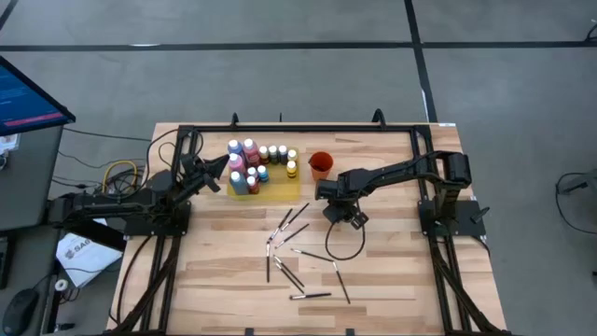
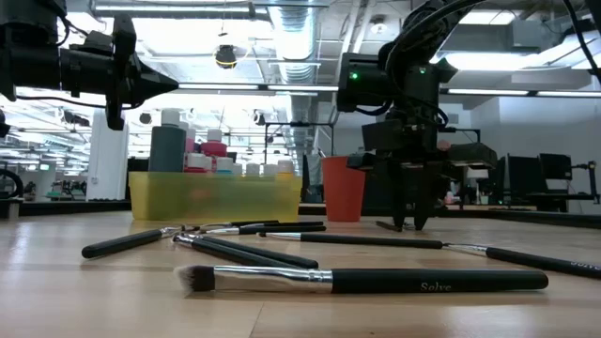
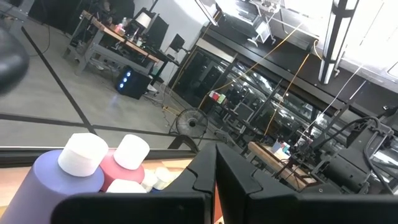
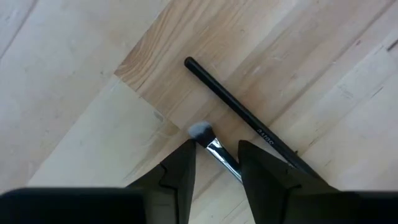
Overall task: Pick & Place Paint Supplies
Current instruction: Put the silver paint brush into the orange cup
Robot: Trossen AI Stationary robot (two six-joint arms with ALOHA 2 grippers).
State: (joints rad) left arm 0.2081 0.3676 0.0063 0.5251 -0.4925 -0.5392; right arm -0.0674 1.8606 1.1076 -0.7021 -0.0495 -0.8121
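arms [image 1: 392, 175]: black, jointed | green LED [image 2: 355, 76] | looped black cable [image 1: 343, 245]

The pale butcher-block wooden table [image 1: 392, 271] shows a smooth, satin-finished grain. The thin black brush [image 2: 376, 279] lying on it has a matt handle, a glossy metal ferrule and soft bristles. The yellow rectangular tray [image 2: 216, 199] behind the brush looks like translucent plastic.

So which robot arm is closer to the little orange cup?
The right. Its gripper hangs just beside the orange cup, over the brushes; the left gripper waits beyond the paint bottles.
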